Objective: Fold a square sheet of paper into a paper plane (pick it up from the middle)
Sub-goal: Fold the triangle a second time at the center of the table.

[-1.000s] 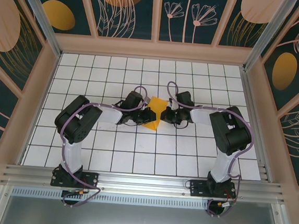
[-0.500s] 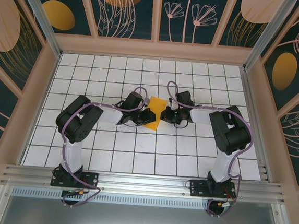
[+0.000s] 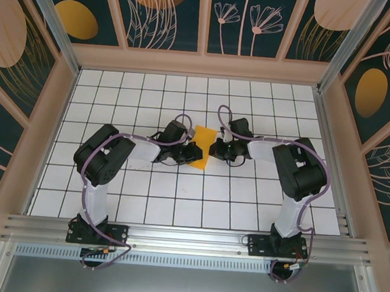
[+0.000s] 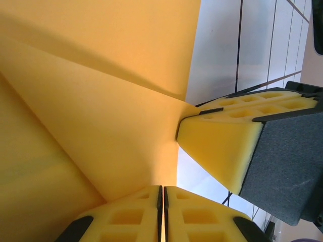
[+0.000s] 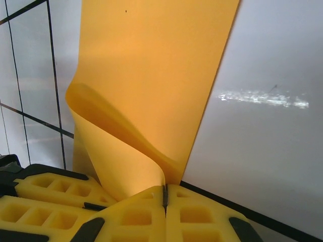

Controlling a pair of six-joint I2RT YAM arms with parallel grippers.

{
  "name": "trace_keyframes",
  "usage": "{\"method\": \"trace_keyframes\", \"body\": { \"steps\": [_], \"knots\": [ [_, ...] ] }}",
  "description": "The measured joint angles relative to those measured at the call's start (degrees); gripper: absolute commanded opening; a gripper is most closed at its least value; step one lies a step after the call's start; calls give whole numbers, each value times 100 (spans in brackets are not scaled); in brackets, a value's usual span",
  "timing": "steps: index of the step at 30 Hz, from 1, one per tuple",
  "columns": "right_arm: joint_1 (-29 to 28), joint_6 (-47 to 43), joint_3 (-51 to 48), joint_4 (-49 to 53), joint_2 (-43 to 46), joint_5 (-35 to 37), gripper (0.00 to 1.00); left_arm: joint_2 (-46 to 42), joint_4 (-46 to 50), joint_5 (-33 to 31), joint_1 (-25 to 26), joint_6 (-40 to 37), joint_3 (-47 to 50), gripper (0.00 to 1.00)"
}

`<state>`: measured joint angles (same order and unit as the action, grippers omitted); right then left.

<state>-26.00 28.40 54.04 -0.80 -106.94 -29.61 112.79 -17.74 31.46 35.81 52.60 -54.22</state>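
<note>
The square sheet of paper (image 3: 202, 150), seen from above, is a small orange-yellow creased shape caught between the left gripper (image 3: 192, 152) and the right gripper (image 3: 213, 148). The two meet almost nose to nose over the white gridded table (image 3: 142, 203). With the heads so close, I'd worry about them bumping, or pulling against each other and tearing the thin sheet.

From the left wrist, the left gripper (image 4: 162, 196) has its ribbed yellow foam pads (image 4: 126, 217) pressed together. The paper (image 4: 101, 101) seems to run into their seam and fans out ahead in smooth matte planes with one sharp crease. The right gripper's wedge-shaped, grey-backed pad (image 4: 222, 146) touches the sheet's edge just beside them.

From the right wrist, the right gripper (image 5: 164, 194) is closed on an edge of the paper (image 5: 151, 65). The sheet rises from the seam in a soft, uncreased curl, then lies flat on the glossy table ahead. That loose curl could flatten into a crooked fold. So small a bite on so slick a sheet could also slip.
</note>
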Motion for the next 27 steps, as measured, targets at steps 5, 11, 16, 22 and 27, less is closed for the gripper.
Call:
{"method": "trace_keyframes", "body": {
  "steps": [5, 11, 16, 22, 27],
  "knots": [
    [0, 2, 24, 22, -13, 2, 1, 11, -7, 4, 15, 0, -2, 18],
    [2, 0, 26, 24, -17, 0, 1, -61, -87, 20, 22, -2, 24, 26],
    [4, 0, 26, 22, -17, 0, 1, -192, -203, 2, 22, -2, 70, 29],
    [4, -4, 46, 31, -17, 9, 1, -195, -264, 0, 26, 0, 87, 29],
    [15, -2, 105, 79, -50, 57, 2, -195, -262, 0, 26, 0, 87, 24]
  ]
}}
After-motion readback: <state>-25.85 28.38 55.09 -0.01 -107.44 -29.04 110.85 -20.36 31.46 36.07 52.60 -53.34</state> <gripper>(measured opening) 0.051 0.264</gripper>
